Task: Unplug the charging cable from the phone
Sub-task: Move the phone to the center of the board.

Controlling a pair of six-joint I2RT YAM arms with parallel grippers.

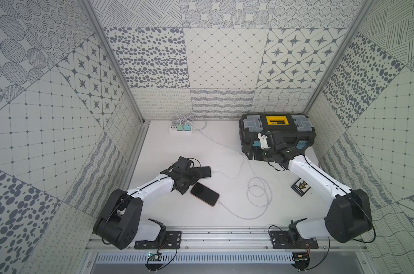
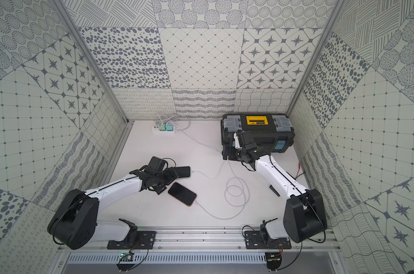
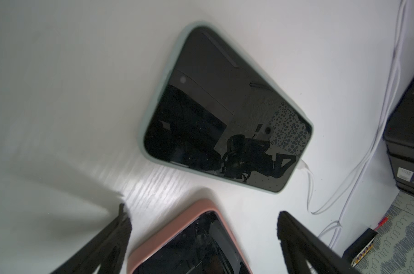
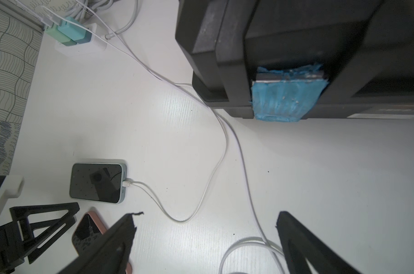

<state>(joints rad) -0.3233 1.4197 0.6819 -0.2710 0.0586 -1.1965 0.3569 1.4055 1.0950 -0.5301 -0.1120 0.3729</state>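
Two phones lie face up on the white table, each with a white charging cable plugged in. The pink-cased phone has its cable at its near right end. The pale-green-cased phone lies behind it, its plug seated in its right end. My left gripper hovers open over the pink phone's far left end; in the left wrist view that phone's corner sits between the fingers and the green phone lies beyond. My right gripper is open above the table by the toolbox, empty.
A black toolbox with blue-taped latches stands at the back right. A white power strip with two chargers sits by the back wall. Cable loops lie mid-table. A small black box rests near the right arm.
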